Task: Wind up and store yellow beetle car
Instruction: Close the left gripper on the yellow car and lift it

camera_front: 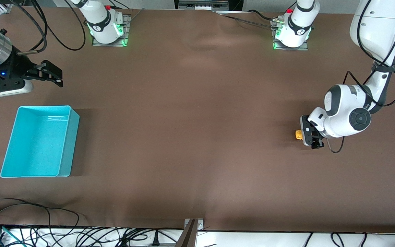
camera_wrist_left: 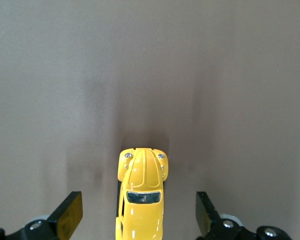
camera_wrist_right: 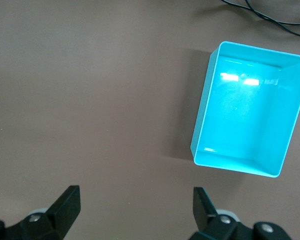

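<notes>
Two grippers are seen with their fingers spread apart, and nothing is clamped in either. The left gripper [camera_front: 312, 137] is low over the brown table [camera_front: 197, 137] at the left arm's end, directly at the yellow beetle car [camera_front: 298, 134]. In the left wrist view the yellow beetle car [camera_wrist_left: 141, 195] is shown standing on its wheels on the table between the two fingers [camera_wrist_left: 67, 215], with a gap left on each side so that neither finger touches it. The right gripper [camera_front: 51, 73] is held in the air at the right arm's end, where that arm waits. The turquoise bin [camera_front: 65, 144] is placed on the table at that same end, well apart from the car, and is shown empty in the right wrist view
</notes>
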Action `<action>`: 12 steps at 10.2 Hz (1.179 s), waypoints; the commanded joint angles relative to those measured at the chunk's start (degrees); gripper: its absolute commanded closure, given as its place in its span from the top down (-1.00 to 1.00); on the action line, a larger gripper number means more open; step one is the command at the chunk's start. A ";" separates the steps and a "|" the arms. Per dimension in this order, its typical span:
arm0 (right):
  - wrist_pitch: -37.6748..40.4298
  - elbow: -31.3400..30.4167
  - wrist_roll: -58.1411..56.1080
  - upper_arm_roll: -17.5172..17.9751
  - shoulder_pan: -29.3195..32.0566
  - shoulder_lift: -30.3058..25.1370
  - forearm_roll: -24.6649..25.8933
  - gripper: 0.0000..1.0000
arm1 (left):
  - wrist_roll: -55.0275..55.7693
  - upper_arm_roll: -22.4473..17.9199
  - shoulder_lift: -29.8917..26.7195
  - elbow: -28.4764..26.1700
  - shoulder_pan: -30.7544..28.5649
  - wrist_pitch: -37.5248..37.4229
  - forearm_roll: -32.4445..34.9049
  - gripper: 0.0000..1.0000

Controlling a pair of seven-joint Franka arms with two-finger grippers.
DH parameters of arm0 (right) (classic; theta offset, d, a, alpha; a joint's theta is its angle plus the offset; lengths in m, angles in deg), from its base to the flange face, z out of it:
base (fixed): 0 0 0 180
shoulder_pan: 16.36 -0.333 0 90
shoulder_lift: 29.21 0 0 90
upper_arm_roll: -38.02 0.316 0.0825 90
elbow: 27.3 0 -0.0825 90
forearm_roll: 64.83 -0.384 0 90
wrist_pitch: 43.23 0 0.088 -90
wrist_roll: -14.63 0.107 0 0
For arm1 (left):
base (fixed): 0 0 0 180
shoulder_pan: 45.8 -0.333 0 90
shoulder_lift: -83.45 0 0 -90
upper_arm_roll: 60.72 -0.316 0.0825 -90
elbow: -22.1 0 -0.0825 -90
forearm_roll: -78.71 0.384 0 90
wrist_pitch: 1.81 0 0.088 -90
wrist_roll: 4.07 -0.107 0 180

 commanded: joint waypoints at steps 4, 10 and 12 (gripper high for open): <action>0.27 0.80 -0.57 -0.04 -0.12 0.15 0.48 1.00 | -5.03 -0.18 0.17 -4.17 -0.70 7.36 2.48 1.00; 0.19 0.80 -0.48 -0.04 -0.12 0.15 0.30 1.00 | -5.12 -0.18 -0.26 -4.79 -1.23 7.01 3.03 -0.85; 0.36 0.80 -0.57 -0.04 -0.03 0.15 0.65 1.00 | -5.03 -0.18 -0.27 -4.70 -1.14 6.83 3.03 -1.00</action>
